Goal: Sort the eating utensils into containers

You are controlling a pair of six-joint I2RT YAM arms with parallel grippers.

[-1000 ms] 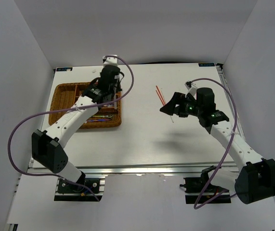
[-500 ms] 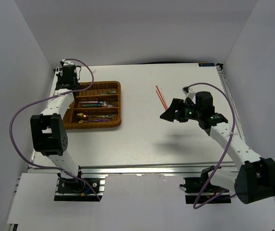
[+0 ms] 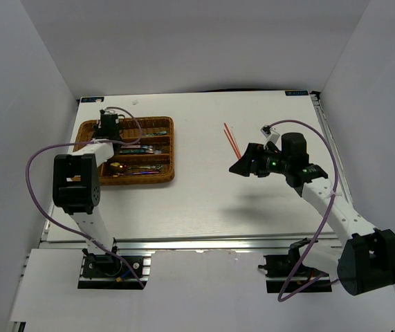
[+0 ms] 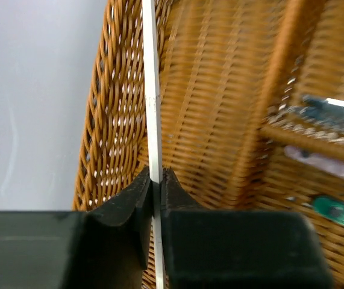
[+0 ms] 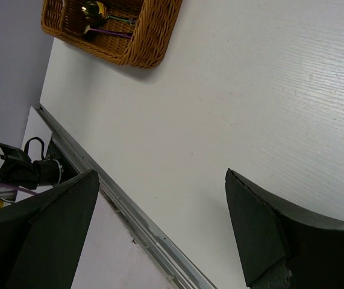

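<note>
This is a robotics lab's test cell: a white desk (image 3: 204, 200) stands boxed in by plain pale wall panels (image 3: 31, 76) on its left, right and far sides. Along the desk's near edge runs an aluminium rail (image 3: 204, 242), where a left arm (image 3: 76, 187) and a right arm (image 3: 335, 214), both white and black, are bolted down, each trailing a looped purple cable (image 3: 28, 181). A brown wicker cutlery tray (image 3: 172, 152) lies on the desk's far left part.
</note>
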